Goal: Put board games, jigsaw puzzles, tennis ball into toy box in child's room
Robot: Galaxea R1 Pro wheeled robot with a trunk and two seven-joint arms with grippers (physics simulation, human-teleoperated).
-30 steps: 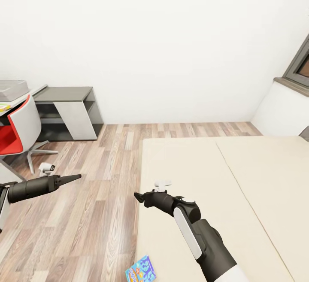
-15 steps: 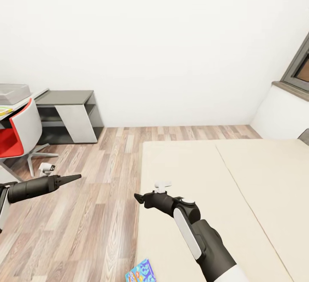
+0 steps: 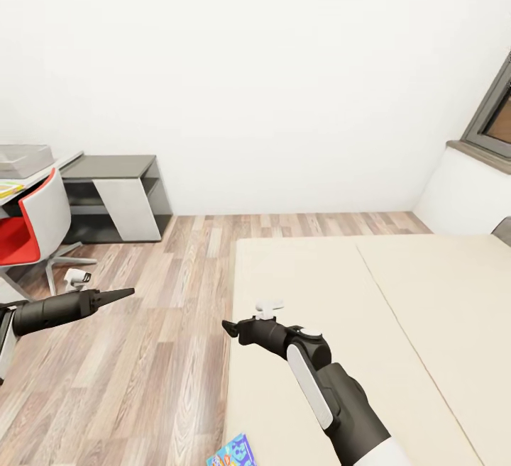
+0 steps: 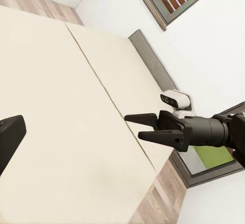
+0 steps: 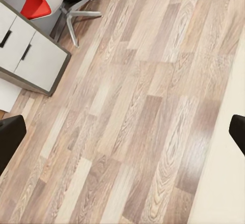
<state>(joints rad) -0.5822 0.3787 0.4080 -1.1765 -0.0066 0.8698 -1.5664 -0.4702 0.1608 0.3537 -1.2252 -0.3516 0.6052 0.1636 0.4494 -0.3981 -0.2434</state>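
A blue board game lies at the near left edge of the beige bed, cut off by the picture's lower border. Far left, the grey toy box rests on the white table, with a jigsaw puzzle partly visible beside it. My left gripper hangs open over the wood floor, empty. My right gripper hovers open and empty at the bed's left edge, well above the blue game; it is also seen from the left wrist. The tennis ball is out of view.
A red-and-white swivel chair stands by the table, whose white drawers appear in the right wrist view. A low dark-grey cabinet sits against the wall. A grey-framed window is at the far right. Wood floor lies between bed and table.
The whole picture has shifted slightly, so the camera has moved: the furniture sits a little lower and further right, the blue game lower. Both arms hold the same pose.
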